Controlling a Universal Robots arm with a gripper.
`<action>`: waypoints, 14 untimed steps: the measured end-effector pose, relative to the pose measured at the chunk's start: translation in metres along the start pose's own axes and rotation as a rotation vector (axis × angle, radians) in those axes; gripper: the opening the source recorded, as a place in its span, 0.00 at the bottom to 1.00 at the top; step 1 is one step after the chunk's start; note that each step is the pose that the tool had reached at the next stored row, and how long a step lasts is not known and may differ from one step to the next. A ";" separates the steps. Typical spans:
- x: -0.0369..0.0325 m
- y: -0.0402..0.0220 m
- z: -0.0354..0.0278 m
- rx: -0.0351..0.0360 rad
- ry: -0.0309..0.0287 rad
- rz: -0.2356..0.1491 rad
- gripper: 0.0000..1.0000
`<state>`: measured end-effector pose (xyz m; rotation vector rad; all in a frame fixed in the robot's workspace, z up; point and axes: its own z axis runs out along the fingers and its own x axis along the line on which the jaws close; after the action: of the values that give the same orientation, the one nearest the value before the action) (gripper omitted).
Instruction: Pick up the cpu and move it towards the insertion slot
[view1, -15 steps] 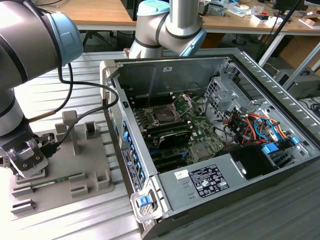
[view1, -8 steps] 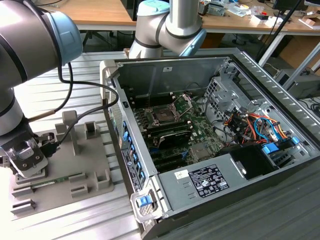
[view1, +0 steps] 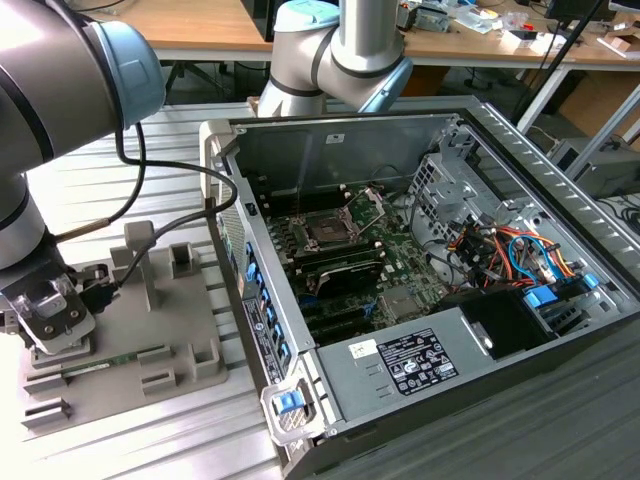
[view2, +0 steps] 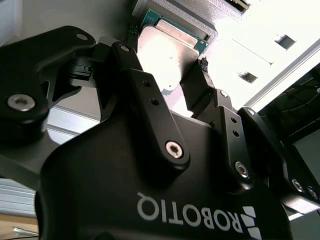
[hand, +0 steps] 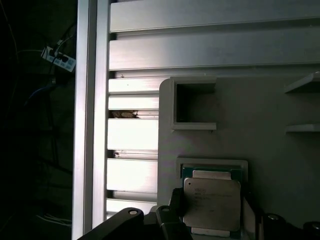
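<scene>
The cpu (hand: 210, 202), a flat silvery square with a thin green rim (view2: 172, 50), lies at a square recess of the grey holder block (hand: 260, 125). My gripper (hand: 211, 212) is down over it, and its black fingers (view2: 145, 95) rest against two opposite edges of the chip, shut on it. In the exterior view the gripper (view1: 45, 312) is low over the holder (view1: 150, 330) at the exterior view's left. The insertion slot (view1: 328, 230), a dark square socket with its silver plate hinged up, sits on the green board inside the open computer case, far from the gripper.
The open case (view1: 400, 300) has tall metal walls, a drive cage and bundled cables at the exterior view's right. A long green memory stick (view1: 110, 360) lies on the holder near the gripper. The ribbed aluminium table (hand: 135, 135) ends at an edge beside the holder. Desks stand behind.
</scene>
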<state>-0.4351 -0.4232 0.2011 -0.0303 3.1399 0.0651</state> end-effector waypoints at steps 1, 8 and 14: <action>0.0000 0.0000 -0.0003 0.0000 -0.0001 0.000 0.55; 0.0000 0.0001 -0.0027 0.0000 0.0000 0.000 0.55; 0.0000 0.0002 -0.0043 0.0000 0.0000 0.000 0.55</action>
<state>-0.4352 -0.4231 0.2054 -0.0302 3.1398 0.0651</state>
